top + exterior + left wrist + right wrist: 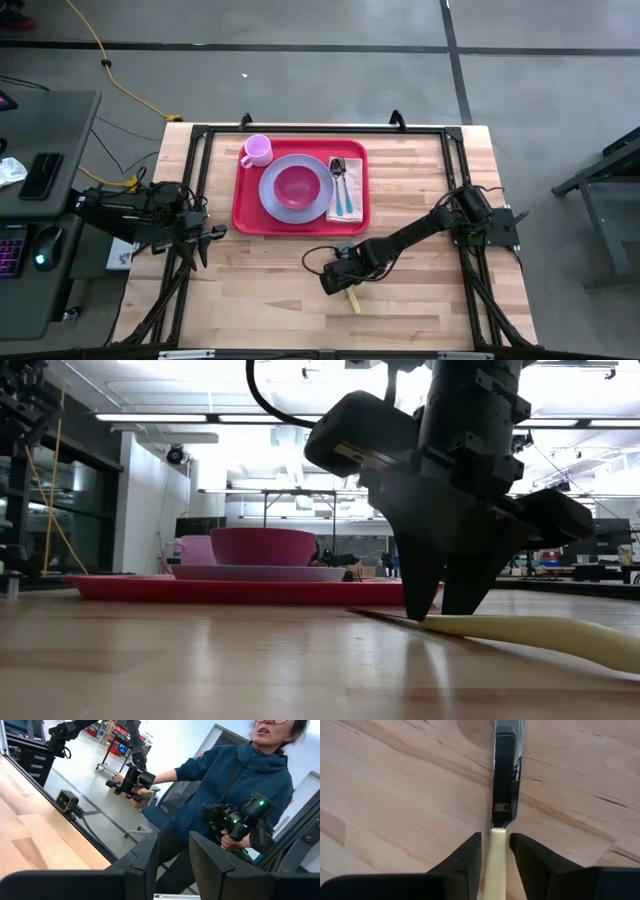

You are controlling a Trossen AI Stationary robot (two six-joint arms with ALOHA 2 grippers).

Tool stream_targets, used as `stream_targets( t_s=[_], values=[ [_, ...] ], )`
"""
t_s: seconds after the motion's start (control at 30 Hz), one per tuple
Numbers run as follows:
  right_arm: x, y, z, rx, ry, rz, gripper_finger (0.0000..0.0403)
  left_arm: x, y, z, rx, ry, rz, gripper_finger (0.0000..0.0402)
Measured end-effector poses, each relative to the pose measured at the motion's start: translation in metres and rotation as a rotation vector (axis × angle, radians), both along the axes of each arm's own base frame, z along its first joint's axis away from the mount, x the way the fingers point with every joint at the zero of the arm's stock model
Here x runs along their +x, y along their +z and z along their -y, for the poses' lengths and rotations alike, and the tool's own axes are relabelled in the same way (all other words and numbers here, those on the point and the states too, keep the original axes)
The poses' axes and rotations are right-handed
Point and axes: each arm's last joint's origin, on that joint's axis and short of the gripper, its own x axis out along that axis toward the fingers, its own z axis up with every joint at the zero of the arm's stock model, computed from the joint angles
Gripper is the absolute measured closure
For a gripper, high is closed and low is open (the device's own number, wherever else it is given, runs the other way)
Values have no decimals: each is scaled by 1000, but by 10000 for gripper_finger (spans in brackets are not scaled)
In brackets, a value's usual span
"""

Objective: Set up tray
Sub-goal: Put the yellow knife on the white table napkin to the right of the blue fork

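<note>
Cream plastic forms the handle of a table knife (pixel 496 855) lying flat on the wooden table (pixel 260 290), with its steel blade pointing away from the right gripper (pixel 495 851), which stands over it on the near side of the table, its two fingers straddling the handle where it meets the blade and nearly touching its sides without yet clearly clamping it. The tray (pixel 246 205) sits toward the far middle of the table, close to the knife's blade, already carrying a lavender plate (pixel 272 198) with a pink bowl (pixel 297 185) on it, a pink cup (pixel 257 150) at one far corner, and a napkin (pixel 353 190) with two teal-handled utensils (pixel 342 200) beside the plate. The left gripper (pixel 205 240) waits off the tray's left edge with its fingers parted a little and nothing between them. The likely trouble is the thin, smooth handle: fingertips pressing on the table could skid it sideways, or a grip so near the blade could let the knife pivot and slip out on lifting.
</note>
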Motion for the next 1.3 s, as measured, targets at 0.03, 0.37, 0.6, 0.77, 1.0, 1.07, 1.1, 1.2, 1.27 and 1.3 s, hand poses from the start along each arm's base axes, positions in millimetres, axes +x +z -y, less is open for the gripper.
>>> stream_targets(
  t_s=[0.03, 0.37, 0.6, 0.77, 1.0, 1.07, 1.1, 1.2, 1.27, 1.3],
  values=[
    [0, -1, 0, 4, 1, -3, 302, 0, 0, 0, 0, 0, 0, 261],
    [0, -3, 0, -2, -1, -11, 302, 0, 0, 0, 14, 1, 28, 261],
    [-1, -3, 1, -10, -1, -29, 323, 0, 0, 0, 16, 1, 27, 261],
    [-2, -3, 1, -12, 0, -36, 345, 0, -2, 0, 18, 0, 4, 261],
    [-3, -3, 1, -12, -1, -44, 360, 0, -5, 0, 22, 0, -31, 261],
    [-3, -3, 1, -13, -1, -47, 360, 0, -5, 0, 20, 0, -34, 261],
    [-3, -3, 1, -13, -2, -48, 360, 0, -5, 0, 20, 0, -35, 261],
    [-4, -3, 1, -15, -3, -57, 361, 0, -5, 0, 19, 0, -37, 261],
    [-5, -3, 2, -18, -3, -67, 361, 0, -5, 0, 19, 0, -37, 261],
    [-5, -3, 2, -20, -3, -73, 361, 0, -5, 0, 19, 0, -37, 261]
  ],
)
